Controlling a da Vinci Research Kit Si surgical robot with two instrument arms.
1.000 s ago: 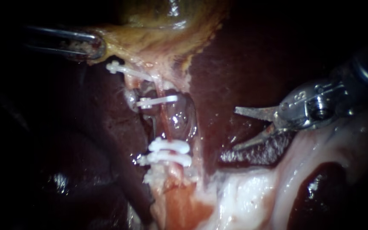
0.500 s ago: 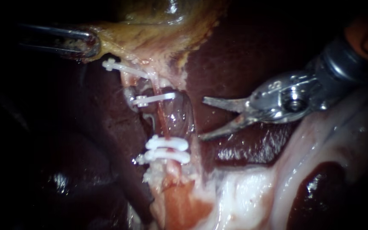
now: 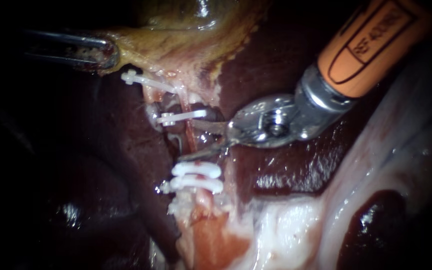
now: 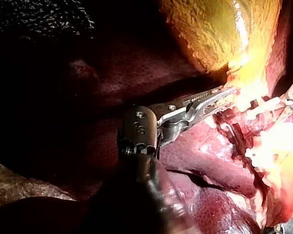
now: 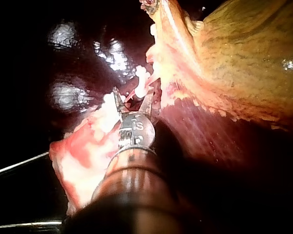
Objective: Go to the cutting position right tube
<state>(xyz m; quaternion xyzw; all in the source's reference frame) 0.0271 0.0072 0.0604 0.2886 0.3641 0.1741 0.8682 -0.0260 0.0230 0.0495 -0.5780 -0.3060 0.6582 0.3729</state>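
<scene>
My right instrument, on an orange shaft from the upper right, holds its two blades open astride the pink tube. One blade lies just under the upper white clip, the other just above the two lower clips. In the right wrist view the same blades stand apart with the tube between them. At the upper left, my left instrument is shut on the yellowish edge of the gallbladder. In the left wrist view its jaws pinch that same yellow edge.
A further white clip sits on a strand up and left of the tube. Dark liver lies under the right instrument. Pale white tissue spreads along the lower right. The left side is dark.
My right instrument has travelled left across the liver until its open blades straddle the tube between the clips. Its orange shaft has come into view. The left instrument has held still.
</scene>
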